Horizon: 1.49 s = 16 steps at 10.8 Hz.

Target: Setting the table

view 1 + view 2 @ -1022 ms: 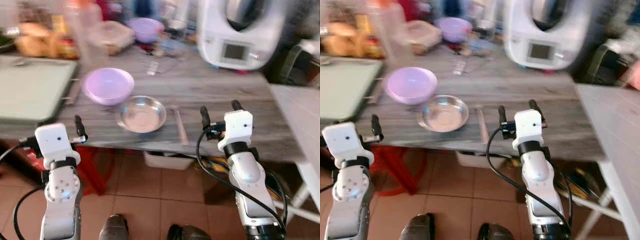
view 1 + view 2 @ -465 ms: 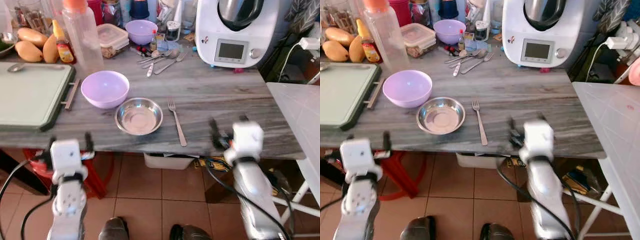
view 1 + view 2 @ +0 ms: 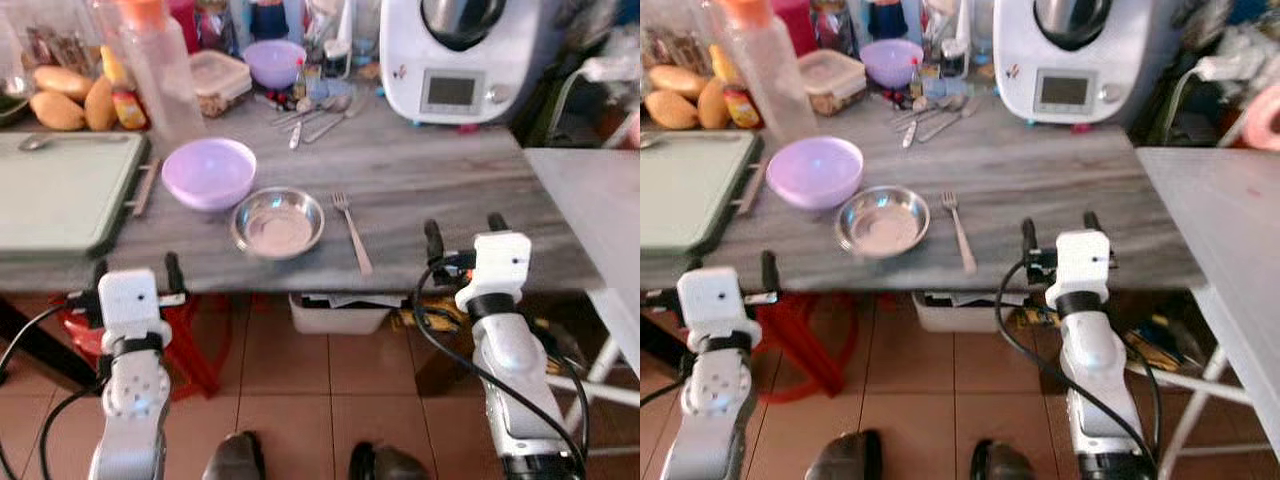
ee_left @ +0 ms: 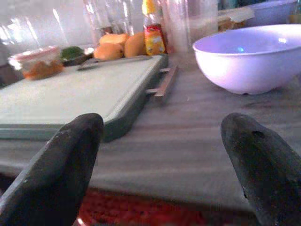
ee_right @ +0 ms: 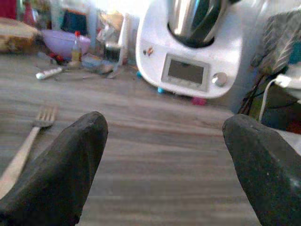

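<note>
Your left tool [image 3: 134, 272] sits at the near edge of the bench [image 3: 440, 180], its two black fingers [image 4: 66, 169] spread wide with nothing between them. Your right tool [image 3: 465, 234] is at the same edge farther to the right, fingers [image 5: 61, 165] just as far apart and equally empty (the right wrist view looks straight across the grey woodgrain top).

Between the two tools, on the bench, lies the steel bowl [image 3: 278, 222], with the fork [image 3: 352, 232] just beside it on its right, tines pointing away from you. Behind the steel bowl and a little to the left, close by, stands the lilac bowl [image 3: 209, 172]. Left of that lies the pale green cutting board [image 3: 60, 190], a spoon [image 3: 40, 141] resting near its far edge.

Along the back of the bench you have a tall clear bottle with an orange cap [image 3: 155, 65], mangoes [image 3: 70, 98], a lidded plastic box [image 3: 222, 78], a second lilac bowl [image 3: 274, 60] and a loose cluster of cutlery [image 3: 310, 112]. The white kitchen machine [image 3: 455, 55] stands at the back right. A white table [image 3: 590, 210] adjoins the bench on your right
</note>
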Available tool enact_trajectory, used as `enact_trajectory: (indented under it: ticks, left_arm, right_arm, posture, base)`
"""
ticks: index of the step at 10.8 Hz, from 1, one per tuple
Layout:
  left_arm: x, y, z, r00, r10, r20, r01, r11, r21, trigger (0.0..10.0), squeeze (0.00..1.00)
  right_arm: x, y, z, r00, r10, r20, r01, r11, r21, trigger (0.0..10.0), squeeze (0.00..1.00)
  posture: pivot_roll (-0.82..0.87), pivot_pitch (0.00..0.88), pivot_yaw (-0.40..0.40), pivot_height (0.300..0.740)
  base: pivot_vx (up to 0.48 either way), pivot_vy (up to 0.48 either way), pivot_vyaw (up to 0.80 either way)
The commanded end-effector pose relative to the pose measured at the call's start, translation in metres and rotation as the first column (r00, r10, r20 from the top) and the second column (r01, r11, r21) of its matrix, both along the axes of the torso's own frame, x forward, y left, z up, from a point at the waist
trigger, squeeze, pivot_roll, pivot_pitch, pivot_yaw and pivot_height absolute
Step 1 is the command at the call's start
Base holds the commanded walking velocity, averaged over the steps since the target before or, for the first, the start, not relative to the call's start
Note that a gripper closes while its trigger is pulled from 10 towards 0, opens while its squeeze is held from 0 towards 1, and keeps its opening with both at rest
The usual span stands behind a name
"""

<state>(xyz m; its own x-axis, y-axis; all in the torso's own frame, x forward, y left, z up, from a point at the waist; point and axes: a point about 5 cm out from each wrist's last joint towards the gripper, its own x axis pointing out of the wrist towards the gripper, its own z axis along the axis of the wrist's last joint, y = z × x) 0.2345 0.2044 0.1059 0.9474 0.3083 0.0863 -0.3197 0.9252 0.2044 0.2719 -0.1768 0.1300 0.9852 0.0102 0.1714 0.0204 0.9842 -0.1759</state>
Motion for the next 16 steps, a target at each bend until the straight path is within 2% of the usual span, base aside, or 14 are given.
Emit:
enact_trajectory:
  ticks: [1,2,3,4,5,6,8,9,10,11,12,13,15,16]
  left_arm:
    - [-0.003,0.001,0.002,1.000,0.004,-0.001,-0.004,1.000,0.006,10.0,0.00]
    - [-0.005,-0.003,0.000,1.000,-0.016,-0.008,0.016,1.000,0.002,10.0,0.00]
    - [-0.002,-0.017,-0.001,0.994,-0.105,-0.020,0.105,0.994,0.006,10.0,0.00]
    - [0.005,-0.027,0.001,0.977,-0.211,-0.026,0.211,0.977,0.017,10.0,0.00]
    - [0.010,-0.032,0.003,0.963,-0.268,-0.023,0.268,0.963,0.028,10.0,0.00]
    - [0.021,-0.039,0.007,0.931,-0.365,-0.020,0.366,0.929,0.056,10.0,0.00]
    - [0.028,-0.046,-0.001,0.901,-0.430,-0.050,0.432,0.901,0.039,10.0,0.00]
    - [0.019,-0.060,-0.016,0.899,-0.433,-0.068,0.434,0.901,0.000,10.0,0.00]
    - [0.014,-0.058,-0.015,0.926,-0.373,-0.050,0.373,0.928,-0.015,10.0,0.00]
    - [0.007,-0.049,-0.017,0.965,-0.260,-0.035,0.259,0.965,-0.029,10.0,0.00]
    - [0.000,-0.034,-0.021,0.988,-0.148,-0.047,0.146,0.988,-0.039,10.0,0.00]
    - [-0.012,-0.022,-0.026,0.990,-0.133,-0.055,0.128,0.988,-0.081,10.0,0.00]
    - [-0.023,-0.009,-0.023,0.990,-0.119,-0.081,0.117,0.993,-0.025,10.0,0.00]
    - [-0.028,-0.005,-0.019,0.990,-0.112,-0.086,0.110,0.994,-0.027,10.0,0.00]
  right_arm:
    - [-0.001,-0.005,0.001,1.000,-0.025,0.003,0.025,1.000,0.009,10.0,0.00]
    - [-0.003,-0.008,-0.004,0.999,-0.046,-0.015,0.047,0.999,0.028,10.0,0.00]
    - [-0.007,-0.006,-0.010,0.999,-0.033,-0.038,0.034,0.999,0.017,10.0,0.00]
    - [-0.005,-0.004,-0.008,0.999,-0.017,-0.039,0.018,1.000,0.019,10.0,0.00]
    - [-0.003,-0.003,-0.007,0.999,-0.010,-0.039,0.011,1.000,0.017,10.0,0.00]
    - [0.001,-0.004,-0.006,0.999,0.003,-0.039,-0.003,1.000,0.016,10.0,0.00]
    - [0.003,-0.006,-0.010,0.998,-0.012,-0.060,0.014,1.000,0.024,10.0,0.00]
    - [0.001,0.001,-0.020,0.996,-0.009,-0.092,0.011,1.000,0.029,10.0,0.00]
    - [-0.001,0.002,-0.015,0.997,0.002,-0.077,0.001,0.999,0.039,10.0,0.00]
    - [-0.004,0.000,-0.012,0.998,-0.001,-0.063,0.003,0.999,0.032,10.0,0.00]
    - [-0.009,-0.007,-0.013,0.997,-0.034,-0.069,0.035,0.999,0.025,10.0,0.00]
    - [-0.019,-0.011,-0.019,0.995,-0.042,-0.095,0.043,0.999,0.012,10.0,0.00]
    - [-0.025,-0.013,-0.015,0.994,-0.033,-0.101,0.032,0.999,-0.004,10.0,0.00]
    - [-0.031,-0.016,-0.014,0.993,-0.042,-0.107,0.040,0.999,-0.016,10.0,0.00]
  posture:
    - [0.03,0.103,-0.015,0.740]
    - [0.02,0.110,-0.011,0.740]
    - [0.01,0.112,-0.007,0.740]
    - [0.01,0.105,-0.015,0.740]
    - [0.00,0.102,-0.020,0.740]
    - [0.01,0.094,-0.035,0.740]
    - [0.01,0.102,-0.035,0.740]
    - [0.00,0.095,-0.030,0.740]
    - [-0.01,0.096,-0.022,0.740]
    - [-0.01,0.108,-0.013,0.740]
    - [0.01,0.119,-0.019,0.740]
    - [0.02,0.126,-0.025,0.740]
    - [0.02,0.162,-0.031,0.740]
    - [0.01,0.180,-0.034,0.740]
  base:
    - [-0.285,0.000,0.00]
    - [-0.274,0.000,0.00]
    - [-0.270,0.000,0.00]
    - [-0.247,0.000,0.00]
    - [-0.244,0.000,0.00]
    - [0.000,0.000,0.00]
    - [0.000,0.000,0.00]
    - [0.000,0.000,0.00]
    - [0.000,0.000,0.00]
    - [0.000,0.000,0.00]
    - [0.000,0.000,0.00]
    - [0.000,0.000,0.00]
    - [0.000,0.000,0.00]
    - [0.000,0.000,0.00]
